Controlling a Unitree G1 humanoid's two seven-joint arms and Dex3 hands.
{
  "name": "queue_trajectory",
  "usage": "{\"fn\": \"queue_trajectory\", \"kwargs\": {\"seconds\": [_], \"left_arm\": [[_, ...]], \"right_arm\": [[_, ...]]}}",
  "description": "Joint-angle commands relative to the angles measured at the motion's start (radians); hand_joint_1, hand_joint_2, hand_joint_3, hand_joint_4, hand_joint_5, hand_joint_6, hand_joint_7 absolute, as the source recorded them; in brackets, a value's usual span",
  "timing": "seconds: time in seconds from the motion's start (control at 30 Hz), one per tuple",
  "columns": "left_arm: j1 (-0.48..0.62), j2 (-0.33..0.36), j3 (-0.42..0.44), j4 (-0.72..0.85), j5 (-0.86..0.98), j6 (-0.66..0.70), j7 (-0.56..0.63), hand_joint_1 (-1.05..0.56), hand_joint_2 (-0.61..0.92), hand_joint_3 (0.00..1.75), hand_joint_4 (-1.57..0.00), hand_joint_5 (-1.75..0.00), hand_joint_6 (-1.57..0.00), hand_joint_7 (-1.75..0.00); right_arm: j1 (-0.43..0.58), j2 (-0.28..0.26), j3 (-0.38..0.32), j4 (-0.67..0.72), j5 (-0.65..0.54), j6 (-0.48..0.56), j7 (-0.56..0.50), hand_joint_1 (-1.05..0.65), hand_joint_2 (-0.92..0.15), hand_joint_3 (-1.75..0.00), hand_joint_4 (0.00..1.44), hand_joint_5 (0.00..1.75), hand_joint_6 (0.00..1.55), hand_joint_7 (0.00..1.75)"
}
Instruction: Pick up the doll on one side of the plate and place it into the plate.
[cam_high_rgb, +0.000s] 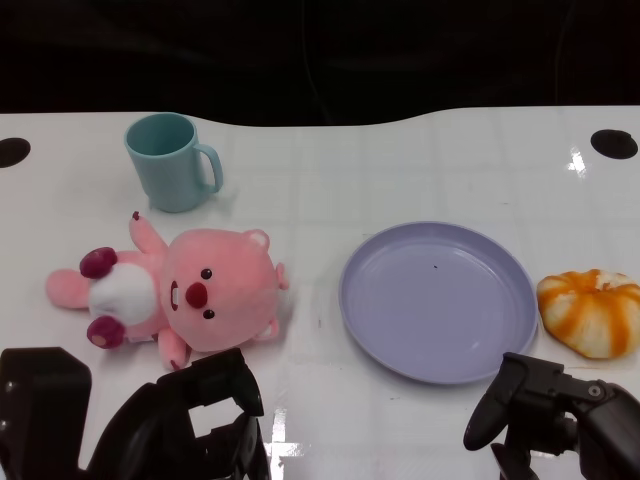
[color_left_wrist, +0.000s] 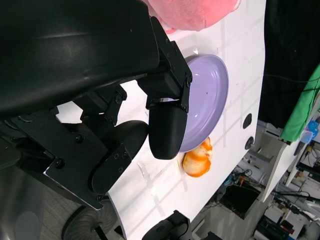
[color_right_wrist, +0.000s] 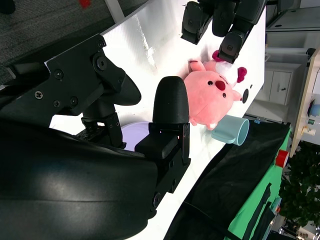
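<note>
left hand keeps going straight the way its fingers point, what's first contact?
Most likely the table in front of the plate: the left hand sits just short of it, fingers aimed to the right, past the doll's near side. Height above the table is unclear, so it might meet the right hand first.

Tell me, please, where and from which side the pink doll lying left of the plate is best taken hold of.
Probably around the pink doll's large round head, from above on the near side. It lies on its back, head toward the purple plate, with the left hand just below it, nearly closed. The small limbs offer less to hold, and the teal mug stands behind it.
</note>
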Motion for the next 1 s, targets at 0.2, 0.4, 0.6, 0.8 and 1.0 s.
{"fn": "queue_trajectory", "kwargs": {"seconds": [0.2, 0.4, 0.6, 0.8, 1.0], "left_arm": [[0.004, -0.01, 0.013, -0.011, 0.012, -0.041, 0.003, -0.11, 0.47, 1.35, -0.73, -1.73, -0.72, -1.43], [-0.008, -0.015, 0.029, -0.011, 0.021, -0.057, 0.015, -0.2, 0.47, 1.2, -0.67, -1.57, -0.67, -1.19], [-0.009, -0.015, 0.041, -0.027, 0.059, -0.103, 0.025, -0.29, 0.6, 0.78, -0.56, -1.4, -0.59, -0.99], [-0.019, 0.029, 0.038, -0.034, 0.163, -0.21, 0.002, -0.33, 0.88, 0.35, -0.45, -1.22, -0.52, -0.66], [-0.062, 0.117, 0.037, -0.026, 0.307, -0.357, -0.03, -0.42, 0.92, 0.17, -0.37, -1.06, -0.44, -0.49]], "right_arm": [[0.002, -0.01, -0.004, 0.002, -0.003, -0.012, -0.001, -0.02, -0.6, -1.13, 0.64, 1.72, 0.57, 1.48], [0.0, -0.012, -0.006, 0.005, -0.002, -0.011, 0.001, -0.01, -0.6, -1.13, 0.63, 1.71, 0.57, 1.48], [0.006, -0.01, -0.002, 0.005, -0.002, -0.007, 0.0, -0.02, -0.61, -1.12, 0.63, 1.71, 0.57, 1.48], [0.0, -0.002, 0.003, 0.014, 0.01, -0.018, 0.002, -0.01, -0.61, -1.11, 0.64, 1.72, 0.57, 1.48], [-0.01, -0.003, 0.0, 0.018, 0.018, -0.012, 0.003, -0.01, -0.62, -1.12, 0.63, 1.73, 0.56, 1.48]]}}
